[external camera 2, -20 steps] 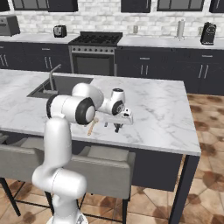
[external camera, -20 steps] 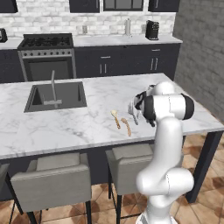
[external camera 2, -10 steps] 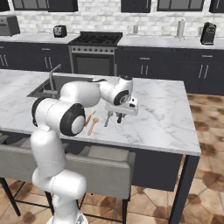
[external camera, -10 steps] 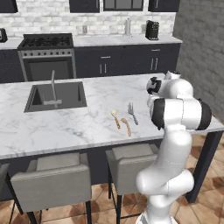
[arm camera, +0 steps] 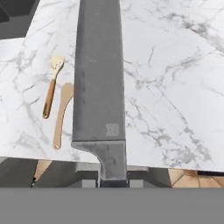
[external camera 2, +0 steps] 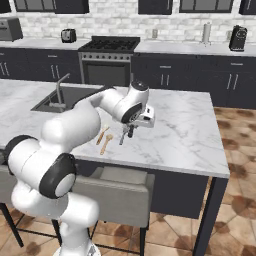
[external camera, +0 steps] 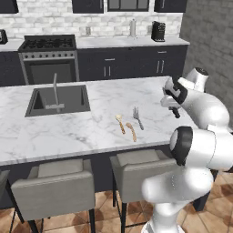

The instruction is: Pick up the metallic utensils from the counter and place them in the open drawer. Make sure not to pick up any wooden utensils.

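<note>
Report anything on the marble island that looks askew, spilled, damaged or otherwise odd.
Nothing stands out. The tan wooden spoon and spatula and the slim grey metal fork lie flat and close together on the white marble counter, intact, with no spill. The grey-bladed knife is off the counter, held in the gripper.

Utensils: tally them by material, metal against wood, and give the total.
Metal: 2, fork and knife
Wood: 2, far spoon and near spatula
Total: 4
</note>
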Available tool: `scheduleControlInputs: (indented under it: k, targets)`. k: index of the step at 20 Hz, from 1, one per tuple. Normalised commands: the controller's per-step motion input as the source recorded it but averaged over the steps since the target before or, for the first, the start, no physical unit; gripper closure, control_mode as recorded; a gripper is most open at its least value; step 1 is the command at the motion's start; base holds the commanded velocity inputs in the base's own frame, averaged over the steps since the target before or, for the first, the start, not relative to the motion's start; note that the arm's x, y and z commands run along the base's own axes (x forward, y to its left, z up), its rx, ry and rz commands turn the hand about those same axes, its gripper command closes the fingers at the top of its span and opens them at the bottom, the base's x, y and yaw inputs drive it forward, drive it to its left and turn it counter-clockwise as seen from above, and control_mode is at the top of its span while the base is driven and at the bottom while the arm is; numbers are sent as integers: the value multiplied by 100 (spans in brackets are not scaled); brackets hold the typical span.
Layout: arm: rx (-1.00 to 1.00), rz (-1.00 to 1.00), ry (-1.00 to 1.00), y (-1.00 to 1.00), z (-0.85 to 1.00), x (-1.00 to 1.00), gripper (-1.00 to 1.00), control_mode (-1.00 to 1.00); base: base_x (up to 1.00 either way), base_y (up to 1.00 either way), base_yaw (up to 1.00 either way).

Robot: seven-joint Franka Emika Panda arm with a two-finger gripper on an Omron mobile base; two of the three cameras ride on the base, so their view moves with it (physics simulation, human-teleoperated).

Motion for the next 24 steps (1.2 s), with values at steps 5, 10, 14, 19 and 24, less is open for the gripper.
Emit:
scheduleControlInputs:
  k: [5,10,14,19,24]
  targets:
    - [4,0,-12,40,47,-42,100,-100,0,0,0]
    - [3,0,-5,41,50,-32,100,-100,0,0,0]
    - [2,3,-1,20,55,-17,100,-100,0,0,0]
    - [0,4,0,32,52,-25,100,-100,0,0,0]
    - [0,6,-5,28,41,-44,100,-100,0,0,0]
